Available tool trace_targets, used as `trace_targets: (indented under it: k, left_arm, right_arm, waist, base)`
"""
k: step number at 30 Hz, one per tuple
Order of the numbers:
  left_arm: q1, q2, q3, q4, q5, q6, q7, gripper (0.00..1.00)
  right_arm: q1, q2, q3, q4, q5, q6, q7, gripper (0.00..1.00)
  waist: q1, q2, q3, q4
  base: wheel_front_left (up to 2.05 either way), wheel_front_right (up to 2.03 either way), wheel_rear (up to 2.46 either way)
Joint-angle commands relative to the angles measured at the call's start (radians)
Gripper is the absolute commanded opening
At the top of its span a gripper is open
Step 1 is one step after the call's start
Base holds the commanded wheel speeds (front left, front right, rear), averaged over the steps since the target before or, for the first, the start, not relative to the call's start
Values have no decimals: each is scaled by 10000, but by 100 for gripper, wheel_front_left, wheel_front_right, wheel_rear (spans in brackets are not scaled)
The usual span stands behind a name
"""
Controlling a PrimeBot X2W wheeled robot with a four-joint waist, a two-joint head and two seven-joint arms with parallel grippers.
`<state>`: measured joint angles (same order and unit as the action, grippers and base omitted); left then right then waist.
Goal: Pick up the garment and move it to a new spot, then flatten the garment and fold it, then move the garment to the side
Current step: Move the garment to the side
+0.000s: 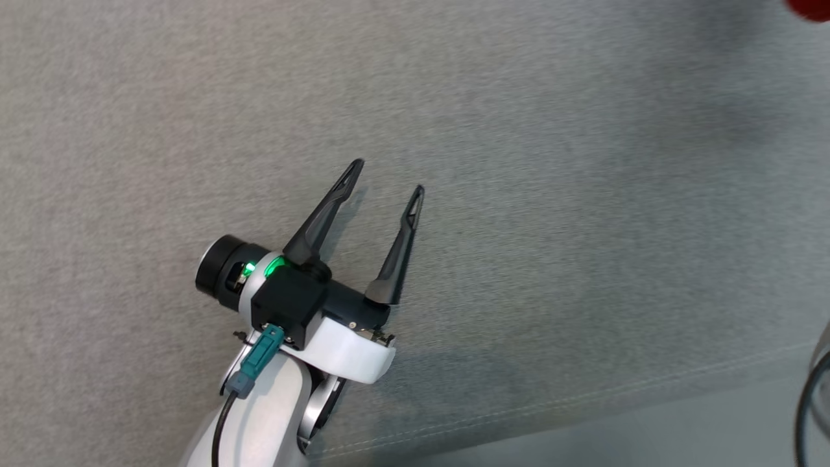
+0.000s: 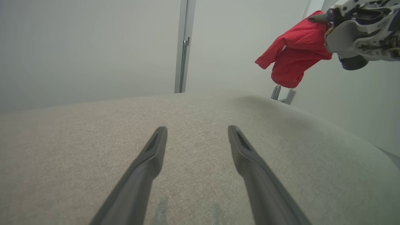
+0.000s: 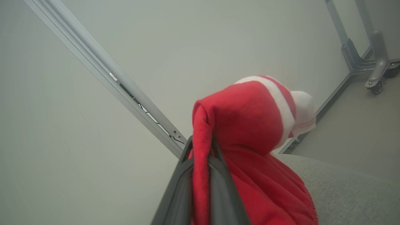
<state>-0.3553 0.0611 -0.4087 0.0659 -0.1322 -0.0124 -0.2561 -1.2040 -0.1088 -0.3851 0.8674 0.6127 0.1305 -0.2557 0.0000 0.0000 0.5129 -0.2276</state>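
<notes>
Right wrist view, right pincer [image 3: 202, 147] pinching red garment [image 3: 250, 118], bottom cropped, left pincer [image 1: 387, 176] wide, empty.

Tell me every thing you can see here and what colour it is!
garment: one, red with white stripes, hanging in the air
fabric-covered surface: one, beige-grey, spread below
metal frame posts: several, grey, along the pale wall
wheeled stand: one, grey, on the floor by the wall
left tool: one, dark fingers, open above the surface
right tool: one, dark fingers, shut on the garment
</notes>
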Motion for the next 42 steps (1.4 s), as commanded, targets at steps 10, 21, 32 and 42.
trace_targets:
  k: [10,21,32,42]
  left_arm:
    - [-595,-23,-386,-1518,320,101,358,100]
    - [-521,234,-518,-2144,461,185,735,100]
    - [-734,475,-356,-2265,434,232,901,100]
    - [-894,424,-411,-2061,272,280,854,100]
  right_arm:
    - [-2009,-934,-735,116,-590,2,-61,0]
    - [-1016,-1632,-1879,588,-1427,2,-61,0]
    - [-197,-1244,-2788,1410,-1891,2,-61,0]
    - [-411,-1349,-4179,3404,-3215,2,-61,0]
  waist:
    - [0,0,1317,2060]
    - [0,0,2132,1941]
    - [0,0,2089,857]
    - [0,0,1838,487]
  base:
    - [0,0,0]
    - [0,0,0]
    - [0,0,0]
    - [0,0,0]
